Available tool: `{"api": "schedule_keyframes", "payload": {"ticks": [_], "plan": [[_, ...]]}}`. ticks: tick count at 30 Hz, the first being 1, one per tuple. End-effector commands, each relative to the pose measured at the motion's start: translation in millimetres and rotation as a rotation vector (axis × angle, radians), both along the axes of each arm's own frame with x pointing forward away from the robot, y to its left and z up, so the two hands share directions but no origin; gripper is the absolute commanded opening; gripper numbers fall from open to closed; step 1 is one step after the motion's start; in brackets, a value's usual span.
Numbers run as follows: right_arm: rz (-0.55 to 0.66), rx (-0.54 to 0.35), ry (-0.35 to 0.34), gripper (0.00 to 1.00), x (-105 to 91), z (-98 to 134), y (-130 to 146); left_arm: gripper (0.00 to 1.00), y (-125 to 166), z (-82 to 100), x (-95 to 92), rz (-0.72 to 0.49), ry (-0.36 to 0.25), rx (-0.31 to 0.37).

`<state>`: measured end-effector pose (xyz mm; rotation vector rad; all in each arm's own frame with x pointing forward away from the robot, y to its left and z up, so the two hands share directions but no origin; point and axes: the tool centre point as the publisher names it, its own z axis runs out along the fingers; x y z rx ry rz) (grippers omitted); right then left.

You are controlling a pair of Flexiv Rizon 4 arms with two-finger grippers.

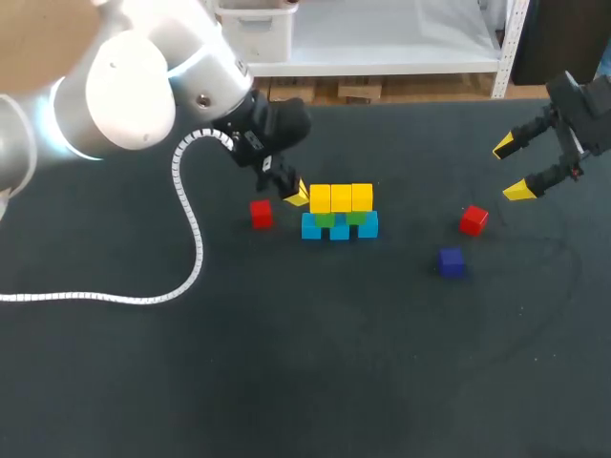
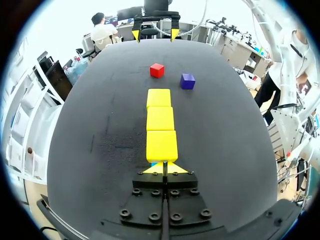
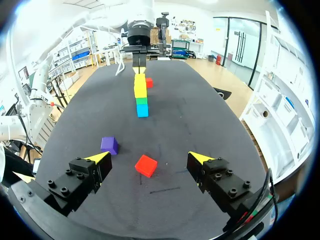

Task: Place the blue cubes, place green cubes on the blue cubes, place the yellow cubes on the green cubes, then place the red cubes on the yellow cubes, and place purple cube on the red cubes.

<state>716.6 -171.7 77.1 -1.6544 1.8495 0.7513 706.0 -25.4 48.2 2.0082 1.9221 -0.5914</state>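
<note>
A robotics lab, plainly: a left arm (image 1: 124, 95) and a right arm (image 1: 590, 103) hang over one dark tabletop (image 1: 286, 382).

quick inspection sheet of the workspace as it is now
surface: dark table
job's things: stack of three blue cubes, two green cubes, and three yellow cubes on top; left red cube, right red cube and purple cube loose on the table
clutter: nothing seen
grippers: left gripper shut, empty, at the yellow row's left end; right gripper open, empty, over the table's right side
cables: white coiled cable from the left arm, lying on the table
surroundings: white shelving, lab desks, equipment and people
</note>
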Motion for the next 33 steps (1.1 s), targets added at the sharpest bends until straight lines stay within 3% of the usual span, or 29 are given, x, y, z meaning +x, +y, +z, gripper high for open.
{"api": "schedule_keyframes", "payload": {"ticks": [1, 6, 7, 8, 11, 13, 24, 29, 33], "plan": [[0.001, 0.002, 0.000, 1.00, 0.8, -1, 0, 0.00, 0, -0.5, 2.6, 0.000, 0.004, 0.003], [0.001, 0.002, 0.000, 1.00, 0.8, -1, 0, 0.00, 11, 3.5, 0.4, 0.035, 0.004, 0.011], [0.001, 0.002, 0.000, 1.00, 0.8, -1, 0, 0.07, 14, 6.5, -0.7, 0.038, 0.002, 0.013], [0.001, 0.002, 0.000, 1.00, 0.8, -1, 0, 0.34, 18, 9.3, -1.7, 0.044, -0.001, 0.021], [0.001, 0.002, 0.000, 1.00, 0.8, -1, 0, 0.82, 32, 18.3, -4.8, 0.074, -0.021, 0.033], [0.001, 0.002, 0.000, 1.00, 0.8, -1, 0, 1.00, 40, 21.7, -6.2, 0.079, -0.027, 0.035], [0.001, 0.002, 0.000, 1.00, 0.8, -1, 0, 1.00, 74, 4.7, 5.0, 0.145, -0.047, 0.072], [0.001, 0.002, 0.000, 1.00, 0.8, -1, 0, 1.00, 73, -12.8, 14.0, 0.198, -0.070, 0.018], [0.001, 0.002, 0.000, 1.00, 0.8, -1, 0, 1.00, 71, -25.6, 18.7, 0.205, -0.066, 0.018]]}}
